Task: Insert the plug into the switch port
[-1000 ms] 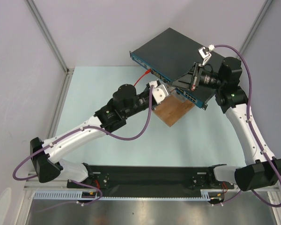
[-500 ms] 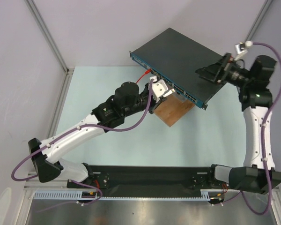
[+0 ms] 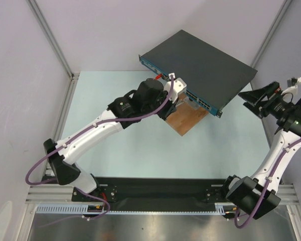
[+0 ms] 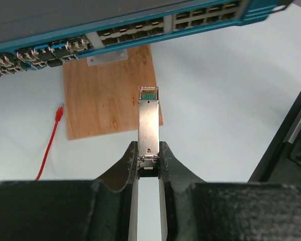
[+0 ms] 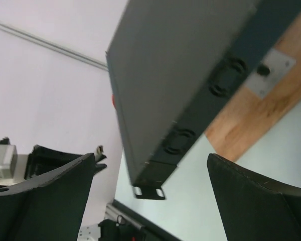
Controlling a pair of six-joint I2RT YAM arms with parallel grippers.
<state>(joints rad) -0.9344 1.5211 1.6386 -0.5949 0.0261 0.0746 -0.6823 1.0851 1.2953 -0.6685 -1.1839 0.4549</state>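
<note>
Now the left gripper [image 4: 148, 153] pinches the plug [image 4: 148, 120], pointing at twelve o'clock toward the switch [image 4: 115, 15]; the right gripper [image 3: 259, 97] hangs spread wide at its four o'clock.

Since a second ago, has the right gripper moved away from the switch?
Yes. The right gripper has pulled back rightward off the switch top and now sits past its right corner, open.
</note>
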